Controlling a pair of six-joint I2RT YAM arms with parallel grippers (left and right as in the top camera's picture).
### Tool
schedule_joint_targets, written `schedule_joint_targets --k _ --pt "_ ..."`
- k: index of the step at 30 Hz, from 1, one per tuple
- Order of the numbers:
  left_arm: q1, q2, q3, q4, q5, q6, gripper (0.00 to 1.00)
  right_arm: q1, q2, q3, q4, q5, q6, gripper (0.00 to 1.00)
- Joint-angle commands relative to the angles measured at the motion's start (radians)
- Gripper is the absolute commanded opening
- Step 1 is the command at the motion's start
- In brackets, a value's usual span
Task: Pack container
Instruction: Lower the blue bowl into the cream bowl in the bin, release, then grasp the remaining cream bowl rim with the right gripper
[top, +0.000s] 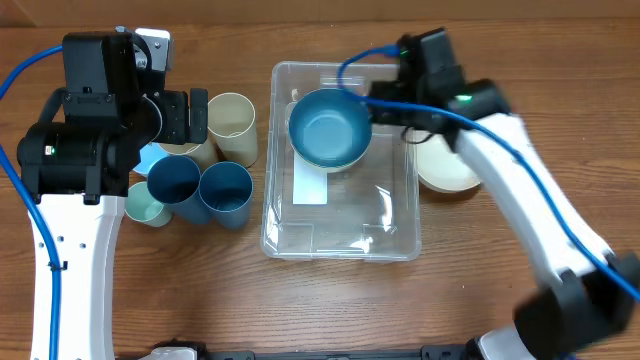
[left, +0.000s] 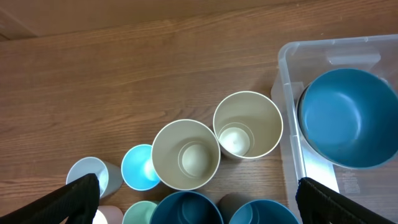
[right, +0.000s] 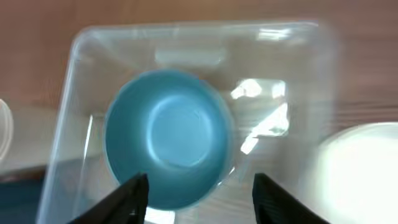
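While the container (top: 340, 235) is set mid-table between the 2 arms, its long axis running away from the robot, the right gripper (right: 202, 196) is held over its far end, jaws spread and empty, above a blue bowl (right: 168, 137) resting inside. The left gripper (left: 202, 199), likewise spread and empty, is poised over cups (left: 185, 154) just left of the container.

Layout. The container (top: 345, 225) stood mid-table (top: 300, 310), with a bowl (top: 329, 130) inside it at the far end. A cluster of cups (top: 226, 192) stood just left of the container, and a second bowl (top: 443, 172) sat just beside its right wall.
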Motion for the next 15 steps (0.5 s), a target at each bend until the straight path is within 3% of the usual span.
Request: schedule_joint_targets --k 1,9,15 --pt "0.002 0.000 0.026 0.001 -0.001 0.016 1.00 -0.115 -0.149 0.061 -0.089 0.194 0.079 0.64" --pt "0.002 0.000 0.026 0.001 -0.001 0.015 1.00 -0.475 -0.066 -0.025 -0.204 0.095 0.101 0.67" --pt "0.002 0.000 0.026 0.000 -0.001 0.016 1.00 -0.568 0.132 -0.150 -0.174 -0.029 0.096 0.64"
